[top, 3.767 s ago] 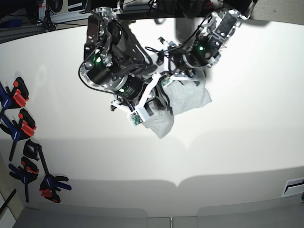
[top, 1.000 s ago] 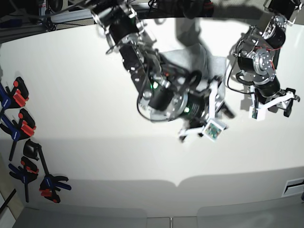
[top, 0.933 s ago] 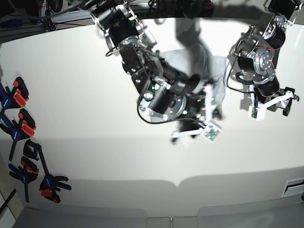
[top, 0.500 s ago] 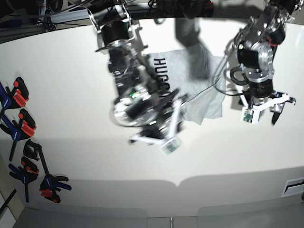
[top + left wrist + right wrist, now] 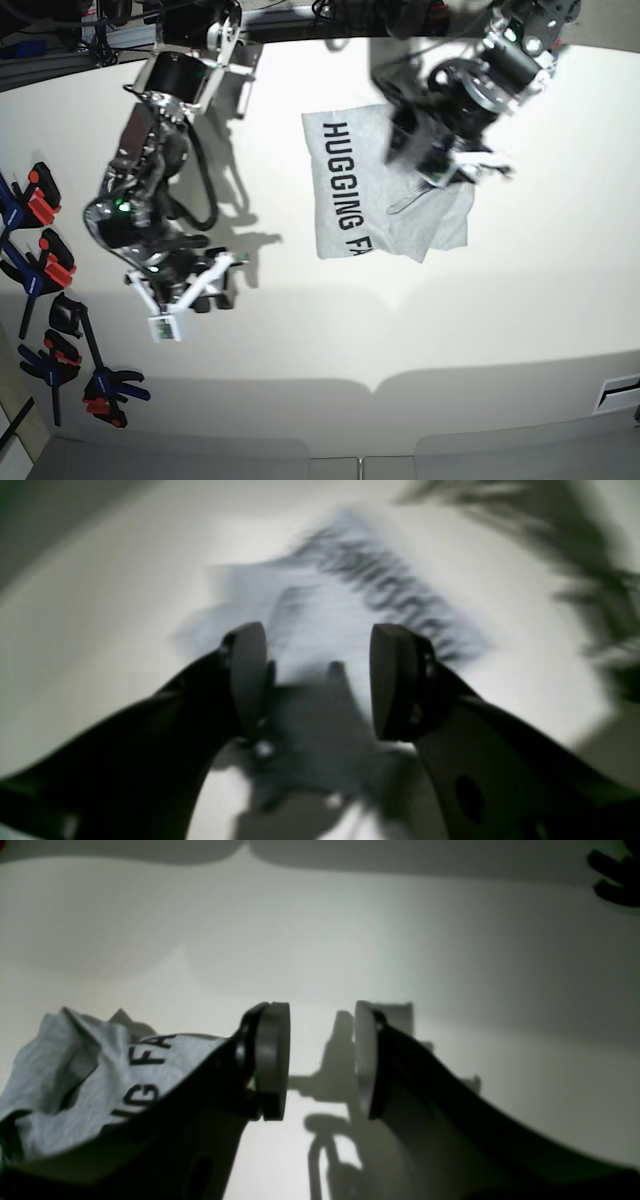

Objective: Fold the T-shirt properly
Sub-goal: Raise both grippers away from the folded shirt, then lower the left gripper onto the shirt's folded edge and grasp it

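The light grey T-shirt (image 5: 385, 195) lies folded in a rough rectangle at the table's centre, with black lettering "HUGGING FA" running down its left part. Its lower right corner is rumpled. My left gripper (image 5: 470, 165) hovers over the shirt's right side, blurred. In the left wrist view it (image 5: 320, 680) is open and empty, with the lettered T-shirt (image 5: 350, 600) ahead. My right gripper (image 5: 205, 290) hangs over bare table far left of the shirt. The right wrist view shows it (image 5: 320, 1060) open with nothing between its pads, and the T-shirt (image 5: 75, 1085) at the left edge.
Several blue, black and orange clamps (image 5: 45, 265) lie along the table's left edge. A seam with a notch (image 5: 375, 385) runs across the front of the table. Dark frame parts and cables (image 5: 330, 15) line the back edge.
The right arm has swung left off the shirt and now stands over bare table, uncovering the lettering. The left arm has moved from right of the shirt to above its right side.
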Action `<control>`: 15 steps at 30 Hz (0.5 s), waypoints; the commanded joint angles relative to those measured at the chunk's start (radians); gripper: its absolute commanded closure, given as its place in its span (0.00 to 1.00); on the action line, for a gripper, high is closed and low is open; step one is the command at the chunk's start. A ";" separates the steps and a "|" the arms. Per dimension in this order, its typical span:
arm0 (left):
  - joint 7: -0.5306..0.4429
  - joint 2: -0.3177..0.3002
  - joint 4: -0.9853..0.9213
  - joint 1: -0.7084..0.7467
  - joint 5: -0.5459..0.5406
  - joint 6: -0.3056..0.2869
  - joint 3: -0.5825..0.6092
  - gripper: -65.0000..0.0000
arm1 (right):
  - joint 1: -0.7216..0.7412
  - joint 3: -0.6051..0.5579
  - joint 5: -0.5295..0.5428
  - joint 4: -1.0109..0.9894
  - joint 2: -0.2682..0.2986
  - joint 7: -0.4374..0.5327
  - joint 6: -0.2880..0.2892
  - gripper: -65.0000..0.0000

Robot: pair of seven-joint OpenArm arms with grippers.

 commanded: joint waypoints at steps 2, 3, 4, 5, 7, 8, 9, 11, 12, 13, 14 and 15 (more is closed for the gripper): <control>-0.062 0.024 0.019 -0.006 0.013 -0.005 -0.005 0.52 | 0.026 0.021 0.035 0.020 0.024 0.016 0.016 0.68; -0.090 0.034 0.004 -0.006 0.033 -0.004 -0.005 0.52 | 0.026 0.027 0.039 0.020 0.029 0.016 0.016 0.68; -0.125 0.045 -0.019 -0.006 0.057 -0.003 -0.005 0.52 | 0.026 0.031 0.043 0.020 0.029 0.016 0.016 0.68; -0.159 0.059 -0.049 -0.006 0.082 -0.003 -0.005 0.52 | 0.026 0.034 0.053 0.020 0.029 0.015 0.016 0.68; -0.188 0.097 -0.121 -0.006 0.124 -0.004 -0.005 0.52 | 0.026 0.032 0.064 0.020 0.028 0.015 0.017 0.68; -0.185 0.118 -0.161 -0.010 0.150 -0.004 -0.005 0.52 | 0.027 0.031 0.073 0.020 0.029 0.015 0.017 0.68; -0.185 0.137 -0.203 -0.014 0.177 -0.003 -0.005 0.52 | 0.027 0.031 0.087 0.020 0.029 0.016 0.018 0.68; -0.183 0.166 -0.277 -0.025 0.238 -0.003 -0.005 0.52 | 0.027 0.032 0.107 0.020 0.026 0.015 0.032 0.68; -0.183 0.176 -0.306 -0.032 0.268 -0.003 -0.005 0.52 | 0.027 0.031 0.112 0.020 0.026 0.015 0.036 0.68; -0.183 0.182 -0.328 -0.038 0.301 -0.003 -0.005 0.52 | 0.027 0.031 0.112 0.020 0.025 0.016 0.036 0.68; -0.187 0.190 -0.343 -0.045 0.336 0.001 -0.005 0.52 | 0.027 0.031 0.112 0.020 0.026 0.016 0.035 0.68; -0.187 0.193 -0.352 -0.054 0.372 0.014 -0.005 0.52 | 0.027 0.031 0.112 0.020 0.026 0.016 0.035 0.68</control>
